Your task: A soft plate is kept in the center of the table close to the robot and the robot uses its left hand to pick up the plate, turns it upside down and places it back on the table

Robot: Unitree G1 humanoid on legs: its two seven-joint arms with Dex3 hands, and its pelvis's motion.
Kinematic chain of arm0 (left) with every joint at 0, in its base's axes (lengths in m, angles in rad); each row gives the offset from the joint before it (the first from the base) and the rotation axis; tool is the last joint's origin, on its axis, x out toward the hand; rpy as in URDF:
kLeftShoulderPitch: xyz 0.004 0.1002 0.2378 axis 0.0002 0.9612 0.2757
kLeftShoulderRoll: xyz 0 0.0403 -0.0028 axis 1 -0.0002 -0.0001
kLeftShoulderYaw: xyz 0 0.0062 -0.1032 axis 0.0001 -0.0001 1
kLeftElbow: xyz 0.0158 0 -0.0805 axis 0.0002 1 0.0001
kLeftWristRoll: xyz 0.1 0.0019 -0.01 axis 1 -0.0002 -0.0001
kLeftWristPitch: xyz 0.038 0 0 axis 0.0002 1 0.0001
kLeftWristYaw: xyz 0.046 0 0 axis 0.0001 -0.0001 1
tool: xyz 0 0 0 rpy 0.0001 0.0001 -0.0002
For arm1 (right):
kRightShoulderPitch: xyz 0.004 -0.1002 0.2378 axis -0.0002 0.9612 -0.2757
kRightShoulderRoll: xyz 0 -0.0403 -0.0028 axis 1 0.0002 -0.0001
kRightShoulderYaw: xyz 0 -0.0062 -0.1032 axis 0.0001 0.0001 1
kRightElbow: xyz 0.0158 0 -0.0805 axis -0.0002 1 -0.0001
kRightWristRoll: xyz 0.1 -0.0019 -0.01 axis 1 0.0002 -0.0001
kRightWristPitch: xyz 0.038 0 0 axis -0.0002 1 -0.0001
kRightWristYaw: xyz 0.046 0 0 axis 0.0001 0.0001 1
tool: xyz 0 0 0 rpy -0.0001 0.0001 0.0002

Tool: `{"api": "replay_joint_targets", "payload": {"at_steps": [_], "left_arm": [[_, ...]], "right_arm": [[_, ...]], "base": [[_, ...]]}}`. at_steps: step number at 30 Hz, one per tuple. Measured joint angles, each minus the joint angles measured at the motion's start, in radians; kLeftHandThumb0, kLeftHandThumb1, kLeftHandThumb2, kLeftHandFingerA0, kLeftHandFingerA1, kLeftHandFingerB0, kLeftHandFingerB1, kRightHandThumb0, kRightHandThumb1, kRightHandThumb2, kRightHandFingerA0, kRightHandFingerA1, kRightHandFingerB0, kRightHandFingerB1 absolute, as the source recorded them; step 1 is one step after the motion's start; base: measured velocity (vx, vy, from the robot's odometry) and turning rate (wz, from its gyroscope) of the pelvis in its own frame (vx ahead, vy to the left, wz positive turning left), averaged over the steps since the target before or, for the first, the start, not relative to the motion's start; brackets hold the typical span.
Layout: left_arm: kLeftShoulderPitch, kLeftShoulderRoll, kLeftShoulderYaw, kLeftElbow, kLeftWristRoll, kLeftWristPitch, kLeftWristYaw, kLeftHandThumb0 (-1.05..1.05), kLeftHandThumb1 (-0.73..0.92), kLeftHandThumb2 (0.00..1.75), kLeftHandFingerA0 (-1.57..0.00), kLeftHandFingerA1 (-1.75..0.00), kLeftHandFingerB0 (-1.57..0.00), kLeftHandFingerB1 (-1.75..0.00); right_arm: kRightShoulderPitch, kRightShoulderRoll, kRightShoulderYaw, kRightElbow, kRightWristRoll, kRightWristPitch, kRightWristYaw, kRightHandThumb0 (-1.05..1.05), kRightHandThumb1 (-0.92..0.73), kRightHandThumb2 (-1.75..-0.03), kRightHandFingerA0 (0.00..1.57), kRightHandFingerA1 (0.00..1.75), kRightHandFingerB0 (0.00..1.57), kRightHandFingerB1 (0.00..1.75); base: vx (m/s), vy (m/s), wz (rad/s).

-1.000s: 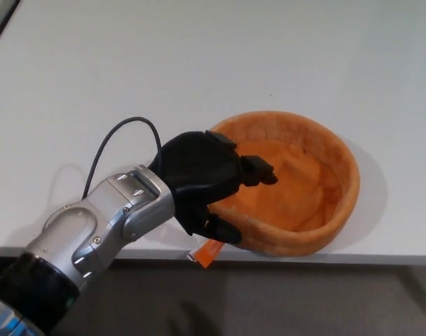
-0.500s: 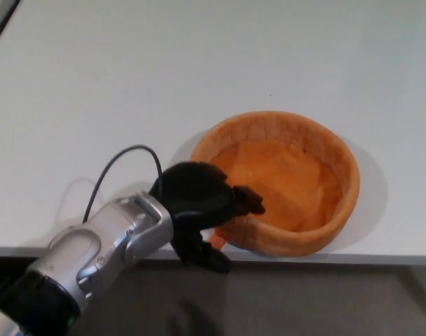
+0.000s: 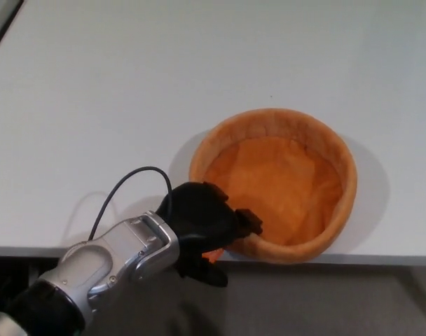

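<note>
Left hand (image 3: pixel 202 227) at table (image 3: pixel 94 105) front edge, fingers pinched on near-left rim of soft orange plate (image 3: pixel 272 183); plate lying flat just right of and beyond hand, partly overhanging edge. Risk, as judged: floppy rim could fold or slip from pinch, dropping plate off edge. No brand, label or writing readable. Right hand absent from shot.

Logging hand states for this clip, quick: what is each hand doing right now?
Left hand: shut on the plate, gripping its near rim at the table edge.
Right hand: not in view.
</note>
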Motion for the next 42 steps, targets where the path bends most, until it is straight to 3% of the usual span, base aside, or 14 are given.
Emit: {"api": "replay_joint_targets", "payload": {"at_steps": [2,6,9,10,11,12,17,22,23,27,28,29,30,42], "left_arm": [[-0.006,0.000,-0.008,0.003,0.010,0.003,0.009,-0.67,0.65,0.61,-0.80,-1.32,-0.79,-1.02],[-0.008,-0.009,-0.018,0.009,0.025,0.020,0.045,-0.46,0.59,0.62,-1.00,-1.71,-0.84,-1.44],[-0.008,-0.021,-0.027,0.014,0.038,0.034,0.070,-0.44,0.59,0.58,-1.01,-1.71,-0.83,-1.50],[-0.009,-0.022,-0.035,0.016,0.049,0.038,0.084,-0.40,0.62,0.59,-0.94,-1.74,-0.74,-1.55],[-0.009,-0.022,-0.043,0.017,0.058,0.041,0.096,-0.41,0.62,0.59,-0.91,-1.74,-0.71,-1.54],[-0.010,-0.022,-0.050,0.019,0.067,0.043,0.104,-0.44,0.43,0.87,-1.21,-1.39,-0.91,-1.19],[-0.009,-0.021,-0.052,0.019,0.075,0.047,0.106,-0.42,0.43,0.87,-1.21,-1.39,-0.92,-1.18],[-0.009,-0.021,-0.041,0.015,0.063,0.047,0.087,-0.42,0.43,0.84,-1.14,-1.39,-0.95,-1.27],[-0.005,-0.025,-0.028,0.009,0.052,0.048,0.072,-0.33,0.59,0.56,-0.82,-1.75,-0.69,-1.69],[0.023,-0.057,0.014,-0.023,0.007,0.063,0.012,-0.32,0.54,0.54,-0.82,-1.75,-0.71,-1.74],[0.033,-0.068,0.025,-0.033,-0.008,0.068,-0.006,-0.31,0.54,0.53,-0.82,-1.75,-0.74,-1.72],[0.044,-0.080,0.035,-0.042,-0.025,0.074,-0.026,-0.32,0.55,0.54,-0.82,-1.75,-0.71,-1.73],[0.051,-0.087,0.041,-0.047,-0.035,0.076,-0.037,-0.31,0.56,0.55,-0.82,-1.75,-0.72,-1.75],[0.106,-0.196,0.145,-0.121,-0.231,0.124,-0.248,-0.42,0.48,0.72,-0.93,-1.75,-0.81,-1.75]], "right_arm": [[0.000,0.000,0.000,0.000,0.000,0.000,0.000,-0.80,-0.92,-0.69,0.53,0.41,0.39,0.32],[0.000,0.000,-0.001,0.000,0.000,0.000,0.001,-0.80,-0.92,-0.69,0.53,0.41,0.39,0.32],[0.002,0.000,-0.001,0.000,0.001,0.000,0.002,-0.79,-0.92,-0.69,0.53,0.41,0.39,0.32],[0.002,0.000,-0.001,0.000,0.001,0.000,0.002,-0.80,-0.77,-1.12,0.46,0.55,0.32,0.48],[0.002,0.000,-0.001,0.000,0.001,0.000,0.002,-0.79,-0.92,-0.69,0.52,0.41,0.39,0.32],[0.002,0.000,-0.001,0.001,0.001,0.000,0.002,-0.83,-0.78,-1.11,0.46,0.53,0.33,0.48],[0.001,0.000,-0.001,0.001,0.003,0.000,0.004,-0.81,-0.78,-1.12,0.46,0.54,0.32,0.48],[0.001,0.000,-0.001,0.003,0.002,0.000,0.004,-0.78,-0.74,-1.11,0.46,0.54,0.30,0.47],[0.001,0.000,-0.001,0.003,0.002,0.000,0.004,-0.80,-0.92,-0.69,0.52,0.40,0.38,0.32],[0.001,0.000,0.000,0.003,0.002,0.000,0.004,-0.81,-0.76,-1.12,0.45,0.53,0.32,0.48],[0.000,0.000,0.000,0.003,0.002,0.000,0.004,-0.81,-0.92,-0.69,0.54,0.39,0.40,0.32],[0.000,0.000,0.001,0.003,0.002,0.000,0.004,-0.77,-0.73,-1.09,0.45,0.53,0.32,0.48],[0.000,0.000,0.001,0.003,0.002,0.000,0.004,-0.81,-0.92,-0.70,0.54,0.39,0.38,0.32],[-0.003,0.000,0.002,0.003,0.002,0.000,0.004,-0.81,-0.92,-0.69,0.53,0.40,0.40,0.32]], "base": [[0.00,0.000,0.00],[0.00,0.000,0.00],[0.00,0.000,0.00],[0.00,0.000,0.00],[0.00,0.000,0.00],[0.00,0.000,0.00],[0.00,0.000,0.00],[0.00,0.000,0.00],[0.00,0.000,0.00],[0.00,0.000,0.00],[0.00,0.000,0.00],[0.00,0.000,0.00],[0.00,0.000,0.00],[0.00,0.000,0.00]]}}
